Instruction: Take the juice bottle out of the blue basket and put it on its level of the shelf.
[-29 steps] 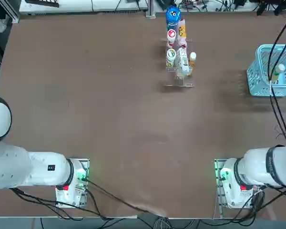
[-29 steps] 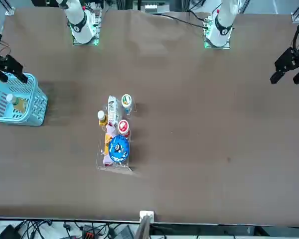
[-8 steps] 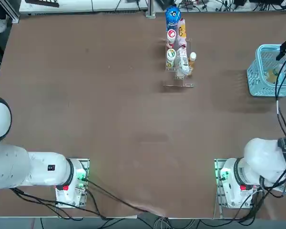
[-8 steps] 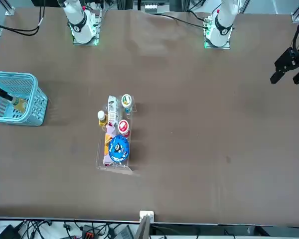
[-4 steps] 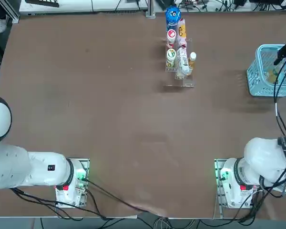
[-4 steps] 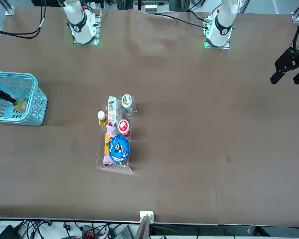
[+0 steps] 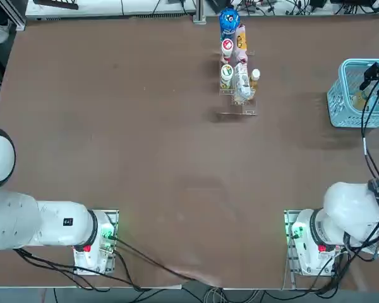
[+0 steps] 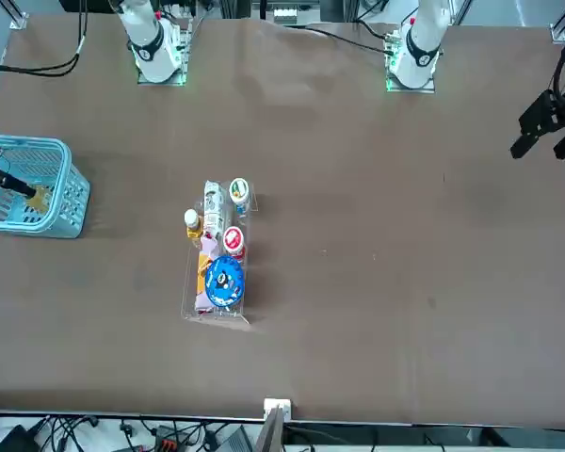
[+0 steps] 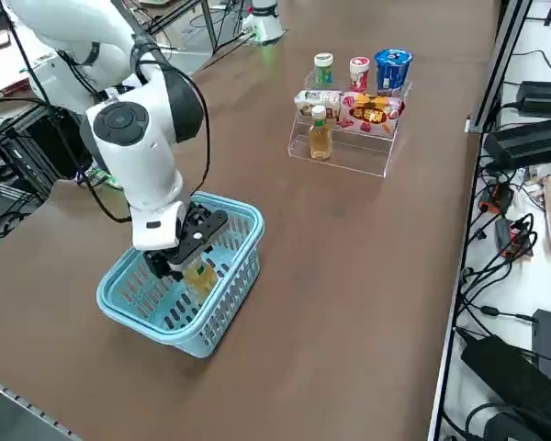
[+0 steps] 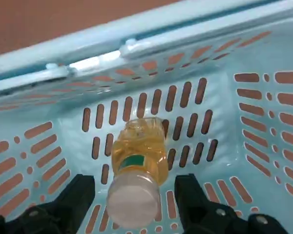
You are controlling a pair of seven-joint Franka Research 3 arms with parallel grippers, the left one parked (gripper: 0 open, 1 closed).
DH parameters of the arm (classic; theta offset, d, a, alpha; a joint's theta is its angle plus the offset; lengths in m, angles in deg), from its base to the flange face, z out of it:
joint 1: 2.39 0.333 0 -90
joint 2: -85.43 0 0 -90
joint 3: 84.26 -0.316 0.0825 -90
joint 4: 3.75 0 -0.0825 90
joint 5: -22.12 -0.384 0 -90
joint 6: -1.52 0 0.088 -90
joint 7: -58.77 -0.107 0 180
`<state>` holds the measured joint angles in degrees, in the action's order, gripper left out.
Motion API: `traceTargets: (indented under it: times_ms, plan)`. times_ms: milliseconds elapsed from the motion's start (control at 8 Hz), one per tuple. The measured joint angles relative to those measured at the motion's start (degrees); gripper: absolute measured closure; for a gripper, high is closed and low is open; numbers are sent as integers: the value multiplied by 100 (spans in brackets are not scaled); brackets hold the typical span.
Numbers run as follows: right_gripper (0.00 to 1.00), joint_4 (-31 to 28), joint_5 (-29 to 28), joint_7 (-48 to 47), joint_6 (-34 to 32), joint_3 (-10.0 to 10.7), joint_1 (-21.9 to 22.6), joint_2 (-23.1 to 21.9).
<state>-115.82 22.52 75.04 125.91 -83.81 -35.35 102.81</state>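
The juice bottle (image 10: 139,156), slim with amber liquid and a white cap, stands inside the blue basket (image 10: 195,29) at the table's right edge. My right gripper (image 10: 133,204) is down in the basket, open. Its black fingers (image 10: 63,197) flank the bottle's cap with a small gap on each side. From the right side, the gripper (image 9: 179,253) hangs over the bottle (image 9: 202,277) within the basket (image 9: 216,317). From overhead, the gripper (image 7: 374,79) covers most of the bottle (image 7: 365,98). The clear shelf (image 7: 238,108) stands at the far middle of the table.
The shelf (image 9: 349,152) holds a near-alike amber bottle (image 9: 320,133) on its lowest level, with a blue-topped bottle (image 9: 392,69), a red-and-white-lidded bottle (image 9: 359,73) and other drinks above. Brown tabletop lies between basket and shelf. The arm's cables hang by the basket (image 7: 344,101).
My right gripper has descended into the basket, down around the bottle's cap. The bottle and basket have stayed where they were.
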Motion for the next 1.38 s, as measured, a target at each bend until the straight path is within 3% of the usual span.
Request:
traceTargets:
  times_ms: [750, 1375]
  plan:
    - [2, -50, 0, 16, -6, 0, -62, 20]
    - [16, -71, 0, 20, -7, 0, -67, 105]
